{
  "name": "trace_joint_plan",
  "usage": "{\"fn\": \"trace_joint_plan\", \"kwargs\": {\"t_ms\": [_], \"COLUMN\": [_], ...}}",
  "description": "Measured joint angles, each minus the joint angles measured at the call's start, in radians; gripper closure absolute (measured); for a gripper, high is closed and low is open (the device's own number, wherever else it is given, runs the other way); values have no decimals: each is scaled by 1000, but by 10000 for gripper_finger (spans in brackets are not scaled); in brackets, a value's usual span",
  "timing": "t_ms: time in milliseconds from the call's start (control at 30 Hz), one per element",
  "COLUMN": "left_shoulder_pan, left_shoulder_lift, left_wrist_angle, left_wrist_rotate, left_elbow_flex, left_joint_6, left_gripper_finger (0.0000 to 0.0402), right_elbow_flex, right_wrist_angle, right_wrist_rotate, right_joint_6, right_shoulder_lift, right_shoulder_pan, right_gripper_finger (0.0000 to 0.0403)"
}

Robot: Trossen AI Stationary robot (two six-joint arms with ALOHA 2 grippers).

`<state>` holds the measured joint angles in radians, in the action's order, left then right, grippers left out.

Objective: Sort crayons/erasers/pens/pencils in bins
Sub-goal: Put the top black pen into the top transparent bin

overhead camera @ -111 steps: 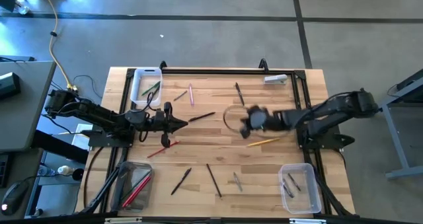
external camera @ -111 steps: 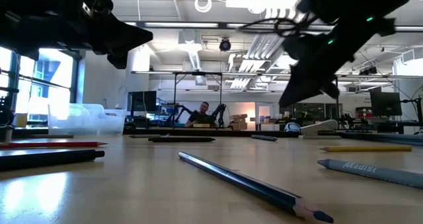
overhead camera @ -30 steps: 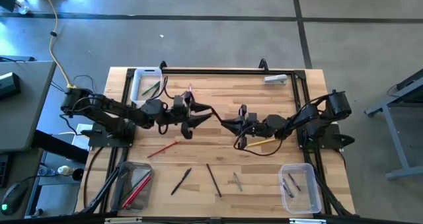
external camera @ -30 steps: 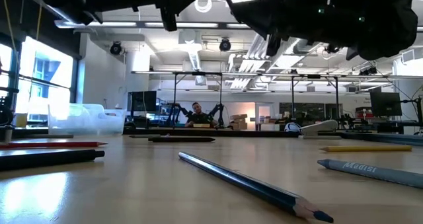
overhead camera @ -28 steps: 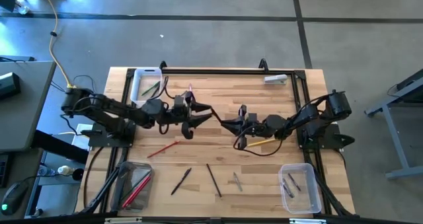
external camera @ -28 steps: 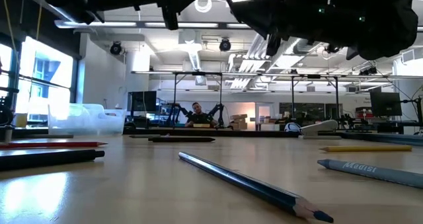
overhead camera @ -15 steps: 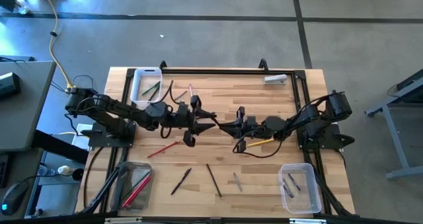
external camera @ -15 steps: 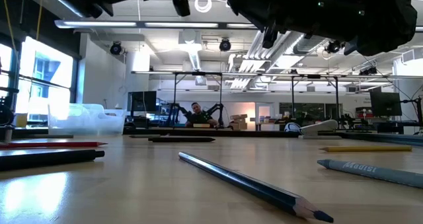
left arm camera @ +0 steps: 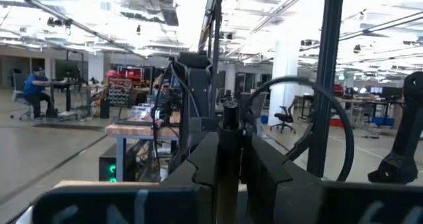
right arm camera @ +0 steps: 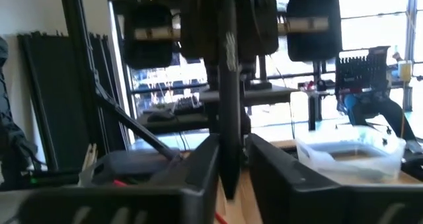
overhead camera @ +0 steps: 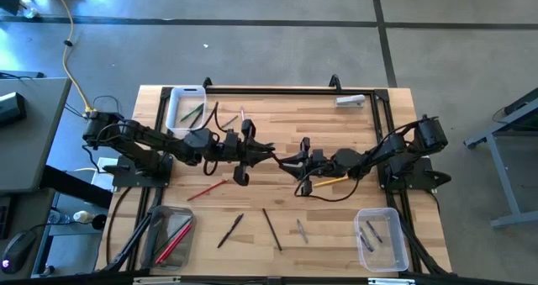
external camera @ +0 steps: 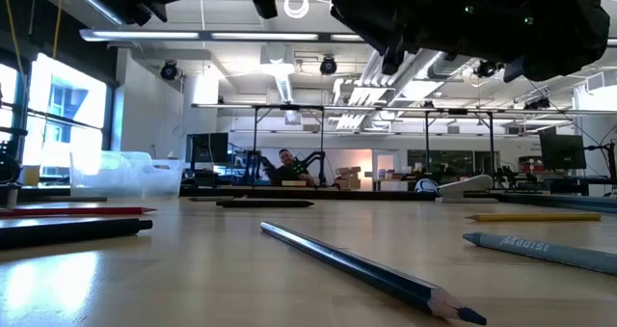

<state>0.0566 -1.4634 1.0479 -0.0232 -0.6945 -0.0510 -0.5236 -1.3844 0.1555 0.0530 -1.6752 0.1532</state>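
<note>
Left gripper (overhead camera: 267, 153) and right gripper (overhead camera: 288, 161) meet tip to tip above mid-table (overhead camera: 277, 125), only the left pinching one dark pen (right arm camera: 229, 105) lying along their shared line.

A light wooden slatted bench (overhead camera: 353, 129) with a black metal frame stands on grey concrete floor (overhead camera: 277, 54). A yellow cable (overhead camera: 71, 58) trails across the floor beyond its far-left corner.

Above the table's middle, the left gripper (overhead camera: 271, 156) and right gripper (overhead camera: 286, 161) have closed in until their tips meet on a dark pencil (right arm camera: 229, 112), which earlier only the right one carried.
</note>
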Motion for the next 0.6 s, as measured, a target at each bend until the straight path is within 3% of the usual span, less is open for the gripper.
{"fn": "trace_joint_plan", "kwargs": {"t_ms": [333,467,600], "left_shoulder_pan": [9,9,9], "left_shoulder_lift": [84,196,331], "left_wrist_angle": [-111,-307,-671], "left_wrist_rotate": [36,100,224], "left_elbow_flex": [0,-1,-63], "left_joint_6": [49,95,128], "left_gripper_finger": [374,374,374], "right_elbow_flex": [1,1,1], "right_wrist_angle": [84,129,165], "right_wrist_rotate": [54,61,61], "right_joint_6": [-15,-82,-123], "right_shoulder_lift": [2,2,2], "right_shoulder_pan": [0,0,0], "right_gripper_finger": [202,180,194]}}
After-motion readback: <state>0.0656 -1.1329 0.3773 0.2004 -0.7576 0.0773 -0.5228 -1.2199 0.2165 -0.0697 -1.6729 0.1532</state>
